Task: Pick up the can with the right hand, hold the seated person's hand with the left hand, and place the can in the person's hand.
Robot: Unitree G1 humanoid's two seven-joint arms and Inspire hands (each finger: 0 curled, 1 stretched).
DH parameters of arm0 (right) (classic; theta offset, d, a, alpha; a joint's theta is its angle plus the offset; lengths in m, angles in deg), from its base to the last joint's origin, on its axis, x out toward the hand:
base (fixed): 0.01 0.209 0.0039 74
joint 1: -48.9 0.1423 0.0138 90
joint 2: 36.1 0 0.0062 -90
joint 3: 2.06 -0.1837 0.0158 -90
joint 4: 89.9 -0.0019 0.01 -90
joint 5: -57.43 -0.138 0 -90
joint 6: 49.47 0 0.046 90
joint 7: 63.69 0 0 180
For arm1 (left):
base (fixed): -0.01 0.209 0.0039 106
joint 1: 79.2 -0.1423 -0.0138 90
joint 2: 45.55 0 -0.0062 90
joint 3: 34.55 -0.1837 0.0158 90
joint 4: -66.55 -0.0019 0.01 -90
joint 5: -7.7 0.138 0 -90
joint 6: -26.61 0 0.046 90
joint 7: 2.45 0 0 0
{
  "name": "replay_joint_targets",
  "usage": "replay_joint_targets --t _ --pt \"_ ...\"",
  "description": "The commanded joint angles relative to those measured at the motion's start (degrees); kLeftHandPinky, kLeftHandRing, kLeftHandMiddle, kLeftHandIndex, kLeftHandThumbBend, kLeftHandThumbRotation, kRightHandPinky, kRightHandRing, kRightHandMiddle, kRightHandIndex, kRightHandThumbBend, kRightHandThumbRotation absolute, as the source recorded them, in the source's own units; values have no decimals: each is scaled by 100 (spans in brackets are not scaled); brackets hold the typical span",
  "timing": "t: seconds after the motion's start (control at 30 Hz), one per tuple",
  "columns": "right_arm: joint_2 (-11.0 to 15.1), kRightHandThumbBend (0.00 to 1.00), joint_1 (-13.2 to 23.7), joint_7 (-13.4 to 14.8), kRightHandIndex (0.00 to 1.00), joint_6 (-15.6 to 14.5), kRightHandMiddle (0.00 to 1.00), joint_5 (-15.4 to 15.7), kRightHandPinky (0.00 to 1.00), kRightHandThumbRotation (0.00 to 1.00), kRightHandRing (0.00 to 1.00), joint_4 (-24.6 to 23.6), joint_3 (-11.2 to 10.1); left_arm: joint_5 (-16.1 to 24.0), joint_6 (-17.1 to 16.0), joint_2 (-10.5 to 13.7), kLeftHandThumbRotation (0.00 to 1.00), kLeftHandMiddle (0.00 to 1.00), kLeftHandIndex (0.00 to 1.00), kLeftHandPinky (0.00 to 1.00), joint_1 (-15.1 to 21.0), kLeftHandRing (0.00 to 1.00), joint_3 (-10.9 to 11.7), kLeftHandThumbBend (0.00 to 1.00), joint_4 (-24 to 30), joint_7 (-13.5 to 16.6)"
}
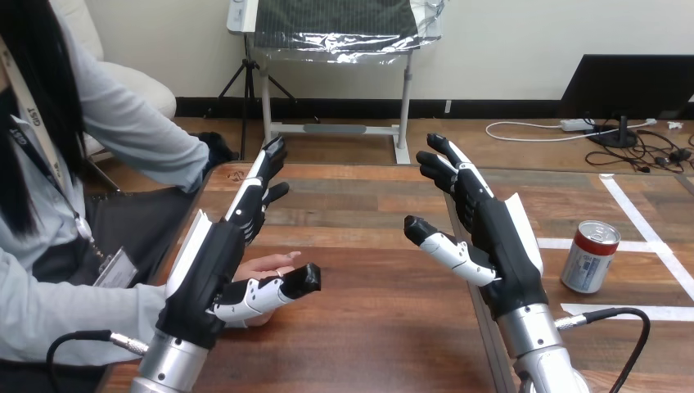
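Observation:
A red and silver can (592,256) stands upright on the table at the right. My right hand (491,237) is raised over the middle of the table, well left of the can, open with straight fingers and nothing in it. My left hand (221,262) hovers at the table's left edge, open too, its fingers stretched forward and its thumb out to the right. The person's hand (266,266) rests on the table just behind and under my left hand, mostly hidden by it; I cannot tell whether the two touch.
The wooden table (360,327) has white tape lines (646,225) marking its right part around the can. The person sits at the left side, their arm running along the table's left edge.

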Motion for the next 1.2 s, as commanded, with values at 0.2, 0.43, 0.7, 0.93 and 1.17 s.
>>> replay_joint_targets --t 0.2,0.43,0.7,0.93,1.17 --pt "-33 100 482 57 93 180 89 1 94 63 88 -27 -40 113 -121 -31 67 100 98 91 459 98 120 100 -26 186" --pt "-11 100 499 127 93 170 88 75 93 63 88 -27 -27 67 -83 -19 67 100 99 91 460 98 123 100 9 178" --pt "0 100 524 158 92 169 88 114 93 63 88 -16 -24 -139 -22 -18 65 100 99 92 469 99 106 100 14 24" --pt "11 100 537 170 92 188 88 134 92 63 88 -13 -20 -143 14 1 65 100 99 92 471 98 116 100 41 14" --pt "38 100 550 218 92 195 88 176 91 62 87 -14 -24 -112 62 -19 65 100 99 91 458 98 140 100 105 67"
